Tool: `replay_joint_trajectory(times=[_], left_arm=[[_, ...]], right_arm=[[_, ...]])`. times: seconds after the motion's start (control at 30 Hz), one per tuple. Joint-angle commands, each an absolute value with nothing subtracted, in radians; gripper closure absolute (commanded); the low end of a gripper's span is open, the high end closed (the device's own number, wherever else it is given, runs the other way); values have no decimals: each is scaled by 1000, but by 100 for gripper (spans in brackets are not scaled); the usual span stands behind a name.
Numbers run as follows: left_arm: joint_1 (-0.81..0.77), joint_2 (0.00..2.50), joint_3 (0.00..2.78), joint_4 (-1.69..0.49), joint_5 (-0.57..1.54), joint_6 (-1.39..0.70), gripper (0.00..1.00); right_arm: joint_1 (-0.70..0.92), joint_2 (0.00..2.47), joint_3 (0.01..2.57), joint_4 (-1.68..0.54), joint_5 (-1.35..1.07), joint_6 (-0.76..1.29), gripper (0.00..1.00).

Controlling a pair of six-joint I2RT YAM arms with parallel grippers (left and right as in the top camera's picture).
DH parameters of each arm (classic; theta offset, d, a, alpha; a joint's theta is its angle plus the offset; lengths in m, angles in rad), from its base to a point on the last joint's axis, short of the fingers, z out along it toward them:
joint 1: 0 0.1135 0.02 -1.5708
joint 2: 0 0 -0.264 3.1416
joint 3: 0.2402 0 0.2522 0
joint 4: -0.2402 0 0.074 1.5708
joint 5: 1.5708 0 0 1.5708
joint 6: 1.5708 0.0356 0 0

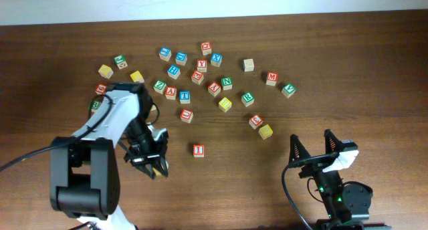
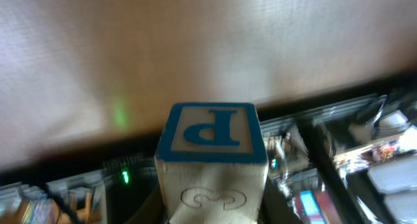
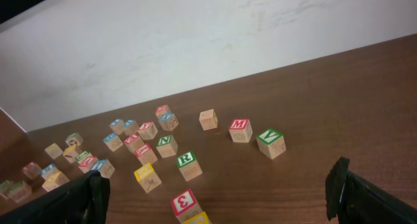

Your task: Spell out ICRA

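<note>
The red I cube [image 1: 198,150] stands alone on the table near the front. The green R cube [image 1: 247,97] also shows in the right wrist view [image 3: 186,160]. A red A cube [image 1: 171,93] sits in the scattered cluster. A yellow cube [image 1: 225,103], its letter unreadable, lies left of the R and shows in the right wrist view [image 3: 146,174]. My left gripper [image 1: 152,165] is left of the I cube and is shut on a blue P cube [image 2: 213,136] with a carved 3 on its side. My right gripper [image 1: 311,140] is open and empty at the front right.
Several other letter cubes are scattered across the far middle of the table, among them a red M [image 1: 271,77], a green V [image 1: 288,89], a red 3 [image 1: 255,121] and a yellow cube [image 1: 265,131]. More cubes lie behind the left arm [image 1: 105,71].
</note>
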State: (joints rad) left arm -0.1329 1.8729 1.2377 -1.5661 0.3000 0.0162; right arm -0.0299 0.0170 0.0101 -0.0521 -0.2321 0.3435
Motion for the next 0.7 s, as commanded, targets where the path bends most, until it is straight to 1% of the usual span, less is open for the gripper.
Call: replay_joint_trajectory(times=[0.0,0.03,0.1,0.13,0.27,0.37,0.47,0.5,0.53,0.67], left_arm=[[-228,1870,1244,-1646,315,-9,87],[-259,1871,1238,-1650,302,-17,89],[-306,1871,1198,-1621,257,-35,84],[-325,1871,1147,-1586,258,-58,73],[-331,1871,1015,-1481,258,-73,75],[-331,1871,993,-1446,258,-80,75],[-331,1871,993,-1420,258,-80,70],[-331,1871,993,-1412,258,-80,66],[-331,1871,993,-1409,258,-80,51],[-331,1871,993,-1406,260,-80,49]], right_arm=[[-27,13,6,-57,-224,345,2],[-27,13,6,-57,-224,345,2],[-27,13,6,-57,-224,345,2],[-27,13,6,-57,-224,345,2],[-27,13,6,-57,-224,345,2],[-27,13,6,-57,-224,345,2],[-27,13,6,-57,-224,345,2],[-27,13,6,-57,-224,346,2],[-27,13,6,-57,-224,346,2],[-27,13,6,-57,-224,345,2]])
